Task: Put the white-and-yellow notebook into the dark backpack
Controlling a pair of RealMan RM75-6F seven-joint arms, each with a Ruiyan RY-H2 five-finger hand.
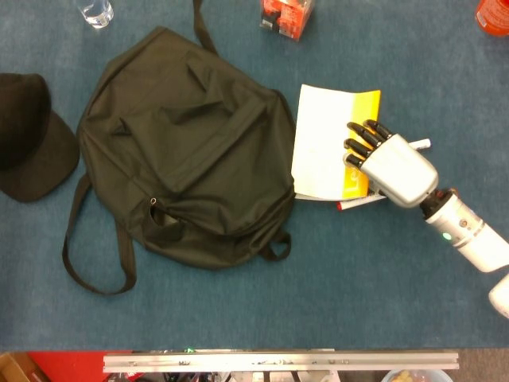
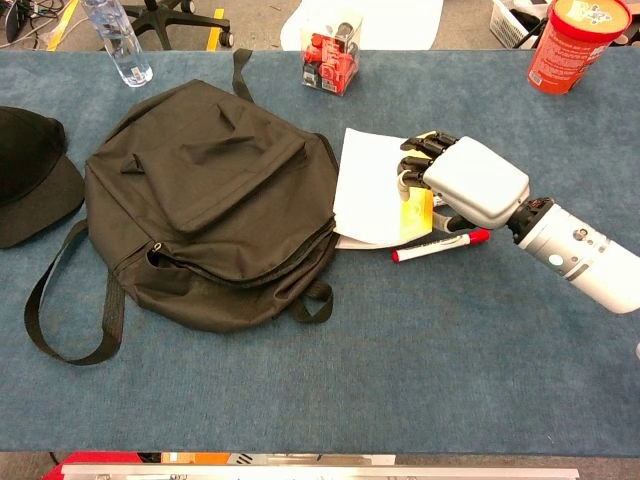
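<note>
The white-and-yellow notebook (image 1: 322, 151) (image 2: 370, 190) lies on the blue table, its left edge touching the right side of the dark backpack (image 1: 191, 151) (image 2: 210, 200). My right hand (image 1: 390, 163) (image 2: 465, 185) grips the notebook's yellow right edge, with the fingers curled on top and the thumb at its underside. The backpack lies flat; its zipper gapes a little at the lower left (image 1: 159, 215). A red marker (image 2: 440, 245) (image 1: 358, 201) lies just below the notebook and hand. My left hand is out of both views.
A black cap (image 1: 28, 135) (image 2: 30, 175) lies left of the backpack. At the table's far edge stand a water bottle (image 2: 115, 40), a clear box of red items (image 2: 330, 52) and a red tub (image 2: 565, 40). The backpack's straps trail toward the lower left.
</note>
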